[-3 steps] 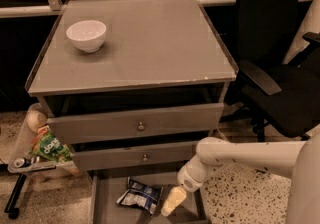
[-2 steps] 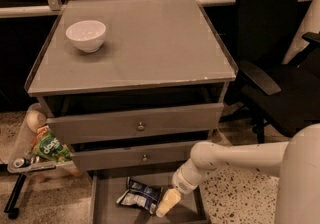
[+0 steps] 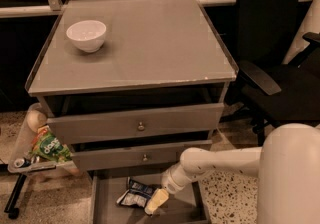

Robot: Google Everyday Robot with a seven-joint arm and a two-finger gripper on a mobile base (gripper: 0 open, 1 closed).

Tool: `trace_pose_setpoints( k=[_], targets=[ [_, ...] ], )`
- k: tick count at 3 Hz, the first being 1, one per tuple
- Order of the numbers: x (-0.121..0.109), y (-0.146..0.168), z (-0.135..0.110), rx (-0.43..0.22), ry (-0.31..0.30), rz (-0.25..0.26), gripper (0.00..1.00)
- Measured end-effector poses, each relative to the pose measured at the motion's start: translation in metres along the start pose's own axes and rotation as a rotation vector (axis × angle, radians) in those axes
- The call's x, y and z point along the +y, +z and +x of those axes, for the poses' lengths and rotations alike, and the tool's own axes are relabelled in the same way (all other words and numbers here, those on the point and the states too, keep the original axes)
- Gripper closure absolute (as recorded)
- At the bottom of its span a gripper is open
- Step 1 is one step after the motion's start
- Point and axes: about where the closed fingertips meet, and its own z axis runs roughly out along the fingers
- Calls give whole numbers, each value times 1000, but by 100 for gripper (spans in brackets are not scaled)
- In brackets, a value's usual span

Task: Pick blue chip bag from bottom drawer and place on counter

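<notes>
The blue chip bag (image 3: 136, 193) lies crumpled on the floor of the open bottom drawer (image 3: 107, 200), toward the middle. My gripper (image 3: 156, 201) hangs at the end of the white arm, down inside the drawer, just right of the bag and touching or nearly touching its right edge. The counter (image 3: 150, 43) is the wide grey top of the cabinet, above the two knobbed drawers.
A white bowl (image 3: 86, 34) stands on the counter's back left. A green snack bag (image 3: 49, 149) sits in a clear bin left of the cabinet. A black office chair (image 3: 280, 68) stands close on the right. The two upper drawers (image 3: 140, 125) stick out slightly.
My gripper has moved left and a little lower in the drawer, closer to the blue chip bag. The bag has not moved.
</notes>
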Motion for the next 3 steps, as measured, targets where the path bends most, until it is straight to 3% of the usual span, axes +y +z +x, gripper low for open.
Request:
trace_pose_setpoints(
  k=[1,2,3],
  targets=[
    [0,0,0,0,0,0,0],
    [-10,26,7,-26,22,-11,0],
    [-25,58,16,-25,22,22,0]
  ],
)
